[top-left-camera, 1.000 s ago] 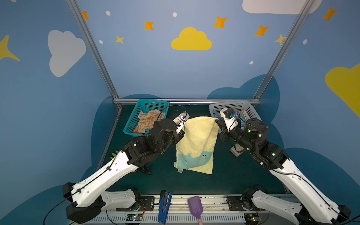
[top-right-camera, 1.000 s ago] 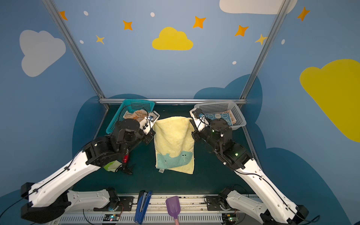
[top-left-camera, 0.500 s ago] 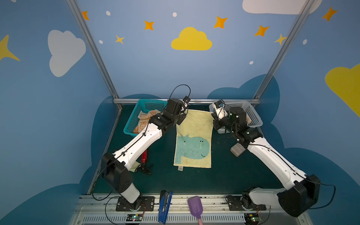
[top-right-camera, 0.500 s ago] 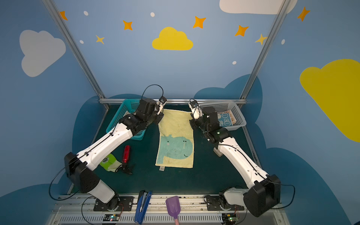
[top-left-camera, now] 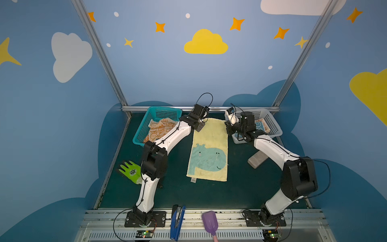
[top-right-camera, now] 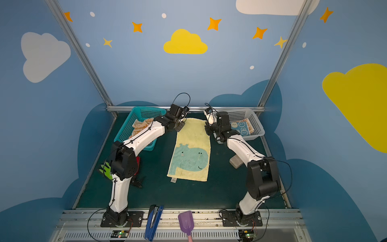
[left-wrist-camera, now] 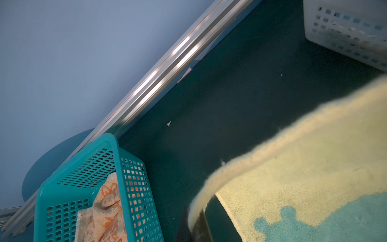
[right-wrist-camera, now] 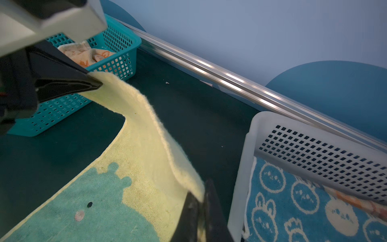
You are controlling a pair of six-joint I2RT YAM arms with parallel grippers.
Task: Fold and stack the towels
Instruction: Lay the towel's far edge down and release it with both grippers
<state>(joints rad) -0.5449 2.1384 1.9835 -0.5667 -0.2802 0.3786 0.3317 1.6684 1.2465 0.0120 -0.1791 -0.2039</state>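
Glove in bright green lies at the left edge of your counter, partly behind the left arm. Beyond it, at the back left, the teal basket holds the crumpled cream towel with orange rabbits. Your left pincer is clamped tight on the far left corner of the yellow towel, as the right wrist view shows. That towel, pale yellow with a mint-green hippo facing up, lies lengthwise in the middle of the counter between the two baskets. Its near part rests flat, while its far edge is raised off the surface and sags between your two grips. Your right pincer is closed on the far right corner of the same towel, just beside the white basket. In that basket the blue towel with white rabbits lies flat, with a strip of orange cloth showing at its edge. The grey block sits on the counter in front of the white basket, partly under the right arm.
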